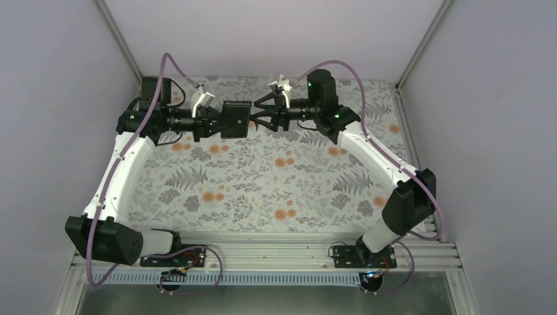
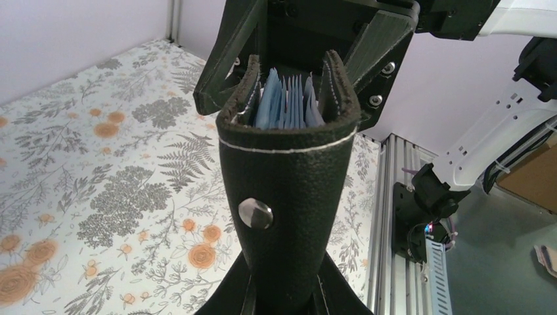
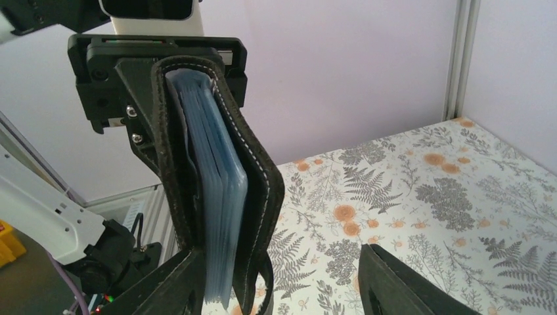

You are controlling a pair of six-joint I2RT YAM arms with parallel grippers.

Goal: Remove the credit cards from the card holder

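Observation:
The black card holder (image 1: 235, 119) hangs in the air over the back of the table, between both grippers. My left gripper (image 1: 220, 122) is shut on its folded spine end (image 2: 284, 197), which has a metal snap stud. My right gripper (image 1: 253, 120) is open around the holder's free end. In the right wrist view one finger (image 3: 164, 285) lies against one cover and the other finger (image 3: 394, 282) stands well clear. The covers gape slightly, and thin pale blue edges (image 3: 220, 197) (image 2: 289, 102) show packed between them. Whether these are the credit cards or sleeves, I cannot tell.
A floral cloth (image 1: 263, 190) covers the table below. Grey enclosure walls stand at the left, back and right. An aluminium rail (image 1: 276, 252) with both arm bases runs along the near edge.

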